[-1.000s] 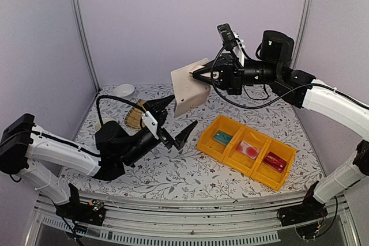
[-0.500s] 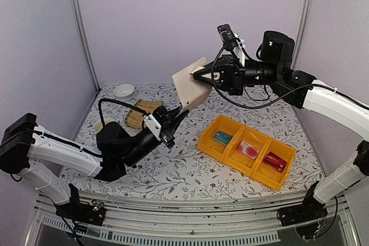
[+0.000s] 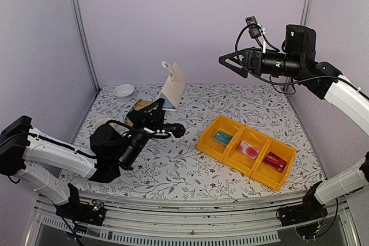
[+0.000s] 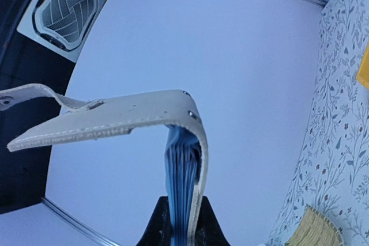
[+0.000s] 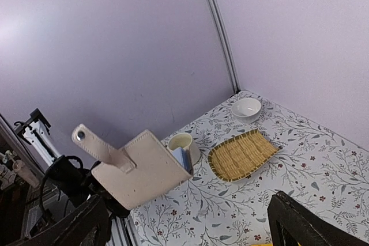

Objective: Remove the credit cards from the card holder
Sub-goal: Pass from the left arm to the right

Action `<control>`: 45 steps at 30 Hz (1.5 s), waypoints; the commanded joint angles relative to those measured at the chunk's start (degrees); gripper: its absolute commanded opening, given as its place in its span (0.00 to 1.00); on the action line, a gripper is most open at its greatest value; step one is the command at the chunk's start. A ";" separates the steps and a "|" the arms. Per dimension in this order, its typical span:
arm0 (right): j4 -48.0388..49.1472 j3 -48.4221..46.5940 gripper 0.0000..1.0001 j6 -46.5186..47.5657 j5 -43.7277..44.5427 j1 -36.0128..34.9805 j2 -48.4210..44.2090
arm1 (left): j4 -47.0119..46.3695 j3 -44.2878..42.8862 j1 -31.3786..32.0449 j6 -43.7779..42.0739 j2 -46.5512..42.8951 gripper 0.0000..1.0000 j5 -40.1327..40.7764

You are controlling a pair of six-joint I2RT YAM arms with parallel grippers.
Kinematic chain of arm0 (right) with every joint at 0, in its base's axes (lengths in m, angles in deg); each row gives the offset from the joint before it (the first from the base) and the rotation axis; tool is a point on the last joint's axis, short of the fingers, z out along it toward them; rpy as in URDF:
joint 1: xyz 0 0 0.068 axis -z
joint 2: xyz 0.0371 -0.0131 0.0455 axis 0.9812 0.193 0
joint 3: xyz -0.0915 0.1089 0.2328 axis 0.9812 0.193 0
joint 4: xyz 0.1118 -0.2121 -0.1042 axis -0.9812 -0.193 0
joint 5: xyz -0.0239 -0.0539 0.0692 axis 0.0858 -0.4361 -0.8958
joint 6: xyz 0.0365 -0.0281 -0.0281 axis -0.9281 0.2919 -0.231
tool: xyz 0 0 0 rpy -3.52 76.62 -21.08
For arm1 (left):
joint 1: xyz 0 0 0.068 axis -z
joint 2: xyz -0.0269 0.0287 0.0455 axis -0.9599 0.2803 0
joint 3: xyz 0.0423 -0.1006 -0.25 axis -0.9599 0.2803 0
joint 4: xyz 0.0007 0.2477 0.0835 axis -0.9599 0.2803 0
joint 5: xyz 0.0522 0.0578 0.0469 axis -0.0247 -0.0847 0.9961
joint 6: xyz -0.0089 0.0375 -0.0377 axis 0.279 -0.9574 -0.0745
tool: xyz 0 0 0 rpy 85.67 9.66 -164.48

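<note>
My left gripper [image 3: 163, 108] is shut on the lower edge of the beige card holder [image 3: 173, 86] and holds it upright above the table. In the left wrist view the card holder [image 4: 115, 116] arches over its blue pocket folds, which are pinched between my black fingers [image 4: 157, 230]. High at the right, my right gripper [image 3: 228, 61] stands open and empty, well clear of the card holder [image 5: 144, 168]. A teal credit card [image 3: 222, 137] and a whitish-pink one with a red circle [image 3: 249, 150] lie in the yellow tray.
The yellow tray [image 3: 230, 151] has three compartments and also holds a red item [image 3: 275, 161]. A woven bamboo mat [image 5: 242, 155], a white bowl [image 5: 246, 108] and a pale cup [image 5: 181, 142] sit at the back left. The cell walls stand close behind.
My right gripper let go of the card holder, opened and drew back up to the right. My left gripper shut on the holder's lower edge and now carries it alone, further left.
</note>
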 commanded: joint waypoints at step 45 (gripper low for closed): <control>-16.33 -4.66 0.01 24.72 -29.52 -4.31 15.95 | -3.15 -3.64 8.24 -4.83 3.55 0.67 -4.67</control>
